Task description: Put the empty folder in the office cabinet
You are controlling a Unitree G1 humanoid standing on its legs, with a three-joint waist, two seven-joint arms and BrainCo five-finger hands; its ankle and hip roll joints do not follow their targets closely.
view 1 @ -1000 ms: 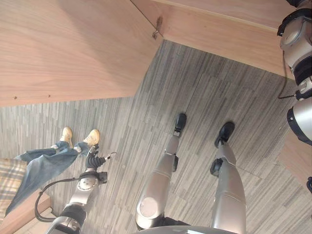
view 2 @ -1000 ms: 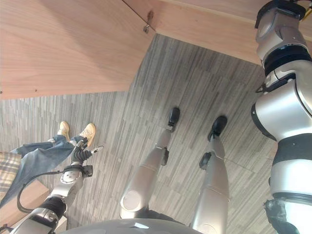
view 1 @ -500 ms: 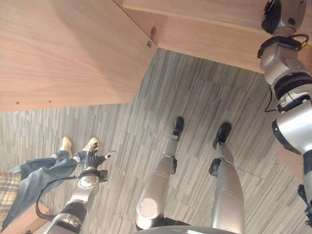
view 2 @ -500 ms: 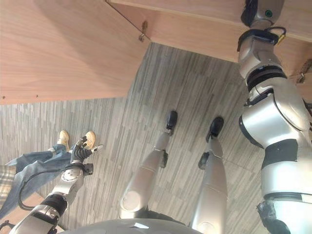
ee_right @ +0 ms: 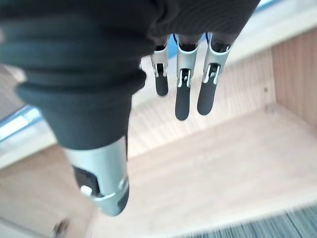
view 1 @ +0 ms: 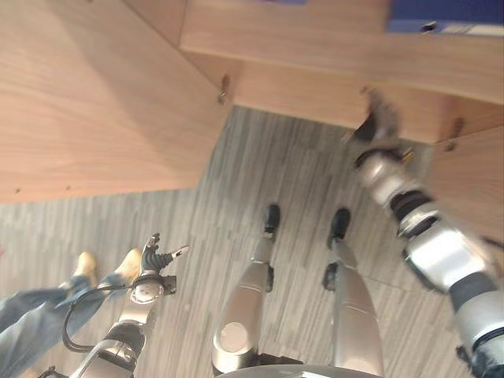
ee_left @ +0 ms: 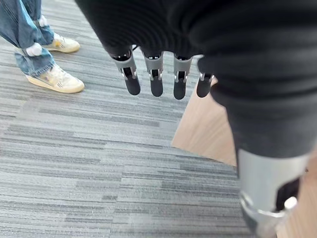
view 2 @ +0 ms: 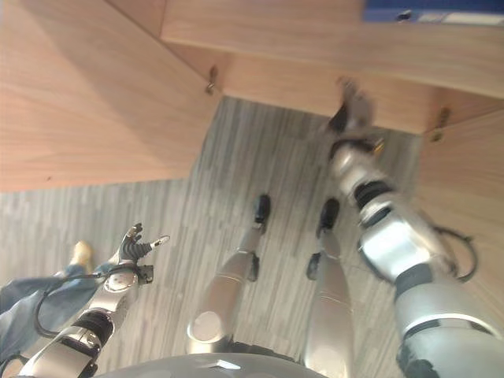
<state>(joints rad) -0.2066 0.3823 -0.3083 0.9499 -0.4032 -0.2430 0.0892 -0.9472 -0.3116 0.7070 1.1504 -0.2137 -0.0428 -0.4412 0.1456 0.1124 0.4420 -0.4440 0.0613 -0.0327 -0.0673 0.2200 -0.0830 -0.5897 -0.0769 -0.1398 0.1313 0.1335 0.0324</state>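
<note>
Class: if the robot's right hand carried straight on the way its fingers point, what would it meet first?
Probably the wooden cabinet: the right hand, fingers straight and empty, points into its open compartment, at its back panel. Depth is unclear.

Blurred right hand, a blue thing cut at the top edge, a person cropped at the lower left

The right hand [view 1: 376,118] is smeared by motion in front of the cabinet [view 1: 315,47], so its fingers cannot be read there. A blue object [view 1: 445,16] on the cabinet shelf is cut off by the top edge of the picture, and whether it is the folder cannot be told. The person [view 1: 35,311] at the lower left is cropped to jeans and pale shoes [ee_left: 55,79]. The cabinet door [view 1: 94,102] runs out past the left edge.
</note>
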